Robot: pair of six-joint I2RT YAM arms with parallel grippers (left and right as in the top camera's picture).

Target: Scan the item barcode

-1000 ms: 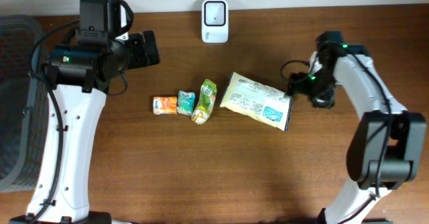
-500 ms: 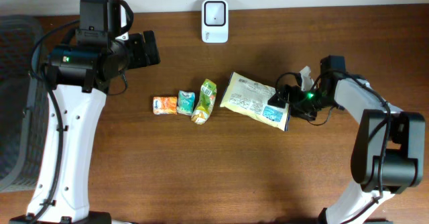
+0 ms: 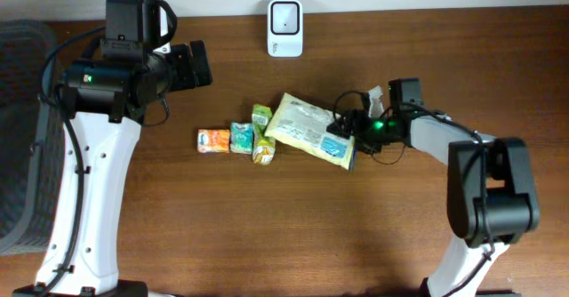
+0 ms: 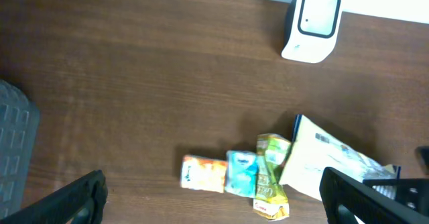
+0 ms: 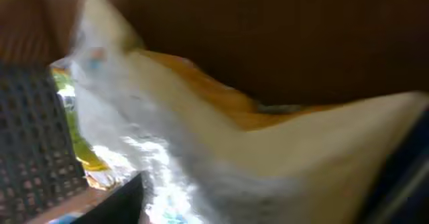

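Observation:
A pale yellow snack bag (image 3: 307, 128) lies mid-table, its right end between the fingers of my right gripper (image 3: 345, 128). In the right wrist view the blurred bag (image 5: 201, 117) fills the space between the jaws; whether they press on it does not show. The white barcode scanner (image 3: 284, 16) stands at the table's far edge, also in the left wrist view as the scanner (image 4: 312, 23). My left gripper (image 3: 191, 64) hangs open high at the left, with nothing between its fingers, well left of the bag (image 4: 328, 163).
Three small packets lie in a row against the bag's left end: orange (image 3: 213, 140), teal (image 3: 242, 138) and green-yellow (image 3: 262, 137). A dark grey basket (image 3: 18, 137) stands at the table's left edge.
My right gripper has come down and in from the right onto the bag's end, its jaws narrowing. The bag slid left and pushed the small packets left. The left arm has not moved.

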